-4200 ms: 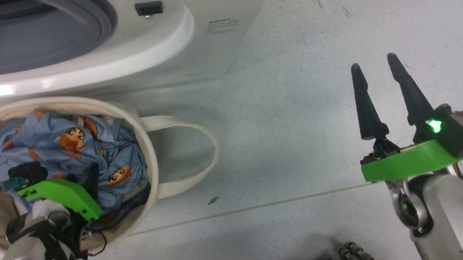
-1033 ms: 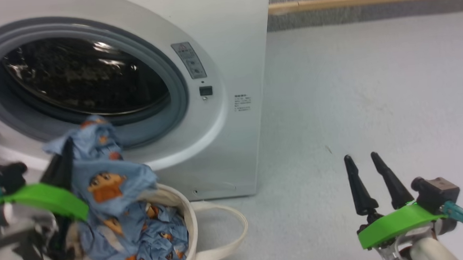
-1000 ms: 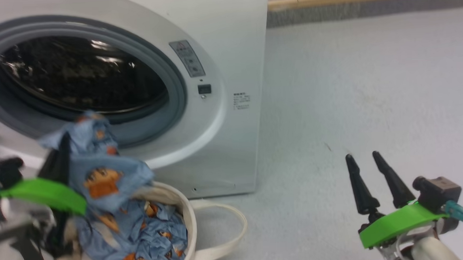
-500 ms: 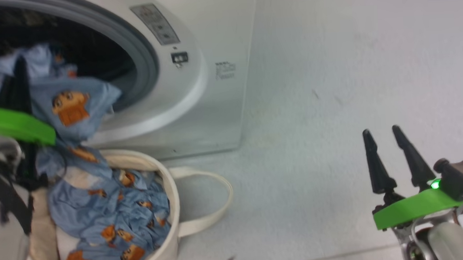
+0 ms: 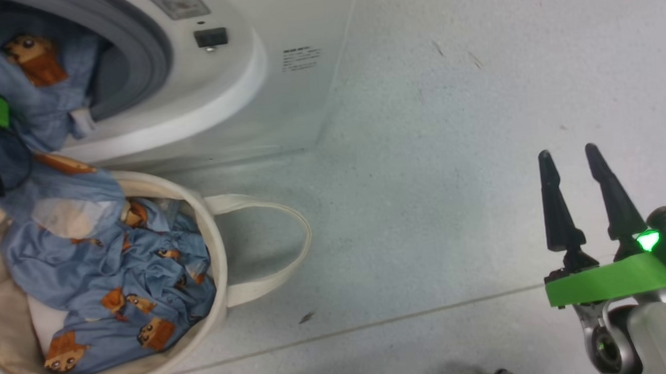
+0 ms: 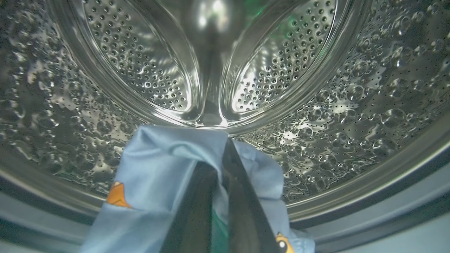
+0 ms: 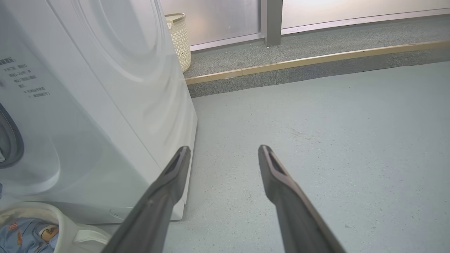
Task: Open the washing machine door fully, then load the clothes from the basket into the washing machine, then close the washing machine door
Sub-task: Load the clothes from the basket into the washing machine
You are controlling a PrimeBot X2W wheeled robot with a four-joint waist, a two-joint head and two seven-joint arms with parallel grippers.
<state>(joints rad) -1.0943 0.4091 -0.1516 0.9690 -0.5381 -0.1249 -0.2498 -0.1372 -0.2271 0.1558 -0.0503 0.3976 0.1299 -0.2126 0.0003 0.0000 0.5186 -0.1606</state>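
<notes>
Clothes (image 5: 103,267) fill the basket (image 5: 216,244) at the frame's lower left; one blue piece stretches up into the washing machine (image 5: 236,72) drum (image 6: 334,105), gripped by the closed left fingers (image 6: 242,203). Right fingers (image 5: 555,209) stand open, empty, at lower right.

washing machine (image 5: 231,95) cropped, label print (image 5: 301,58) unreadable

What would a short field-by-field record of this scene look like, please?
left gripper: shut on a fold of the clothes, pointing into the drum
right gripper: open, holding nothing, above the floor
basket: on the floor in front of the washing machine
clothes: trailing from the basket up to the machine's opening, most lying in the basket
</notes>
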